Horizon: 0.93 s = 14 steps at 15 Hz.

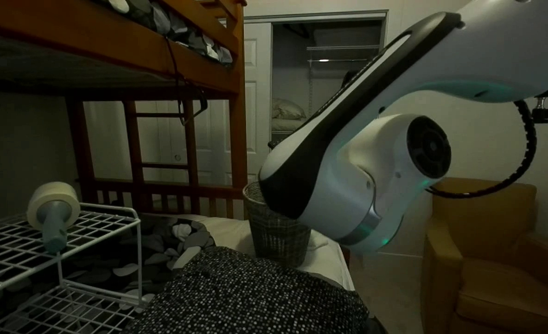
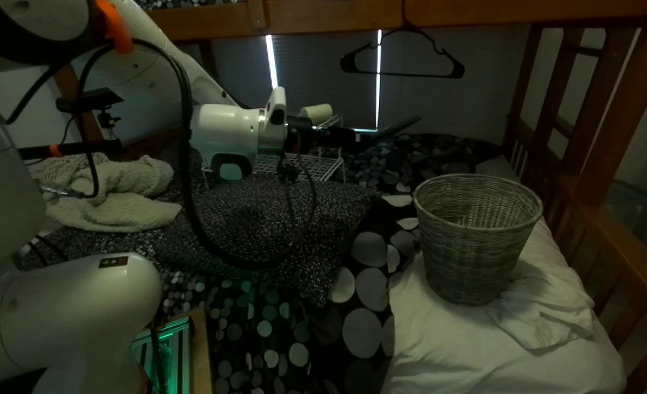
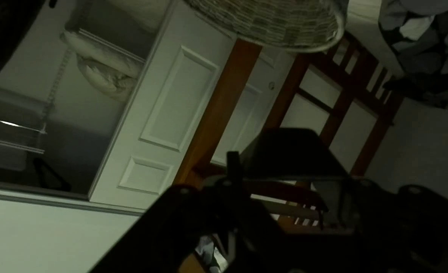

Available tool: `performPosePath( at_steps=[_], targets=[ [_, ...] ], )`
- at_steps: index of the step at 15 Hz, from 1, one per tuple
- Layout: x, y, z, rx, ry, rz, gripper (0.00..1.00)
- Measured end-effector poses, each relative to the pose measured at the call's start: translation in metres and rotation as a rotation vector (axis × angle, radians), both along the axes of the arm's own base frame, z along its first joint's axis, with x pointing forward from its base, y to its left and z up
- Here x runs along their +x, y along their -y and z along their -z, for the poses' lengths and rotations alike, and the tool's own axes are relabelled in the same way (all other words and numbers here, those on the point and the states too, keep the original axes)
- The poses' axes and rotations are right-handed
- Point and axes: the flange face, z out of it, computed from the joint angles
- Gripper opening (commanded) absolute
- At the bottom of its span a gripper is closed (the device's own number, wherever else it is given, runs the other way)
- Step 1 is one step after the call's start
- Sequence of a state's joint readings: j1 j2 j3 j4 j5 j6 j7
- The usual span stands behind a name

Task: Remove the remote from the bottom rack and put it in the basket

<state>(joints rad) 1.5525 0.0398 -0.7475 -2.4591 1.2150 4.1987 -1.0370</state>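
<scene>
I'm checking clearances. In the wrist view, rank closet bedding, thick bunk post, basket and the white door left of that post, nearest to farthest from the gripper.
1. Basket, at the top, overlapping the post.
2. Bunk post, slanting through the middle.
3. White door, left, behind the post.
4. Closet bedding, upper left, deeper inside.

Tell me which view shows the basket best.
An exterior view: the basket stands unobstructed, open top showing. In an exterior view, the arm hides part of it; the wrist view shows some rim and wall, cropping the rest.
</scene>
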Motion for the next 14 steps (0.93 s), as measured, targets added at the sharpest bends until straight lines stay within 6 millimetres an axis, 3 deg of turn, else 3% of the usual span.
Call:
performPosePath(
  at_steps=[3,4,7,8,9,11,14],
  targets=[
    [0.028,0.034,-0.037,0.049,0.044,-0.109,0.26],
    [0.035,0.05,-0.048,0.079,0.043,-0.129,0.51],
    [0.045,0.09,-0.061,0.126,0.004,-0.116,0.51],
    [0.044,0.093,-0.062,0.128,0.001,-0.115,0.51],
    [0.042,0.09,-0.06,0.125,-0.001,-0.121,0.26],
    [0.041,0.085,-0.058,0.12,-0.017,-0.139,0.26],
    [0.062,0.094,-0.04,0.177,-0.177,-0.222,0.26]
  ],
)
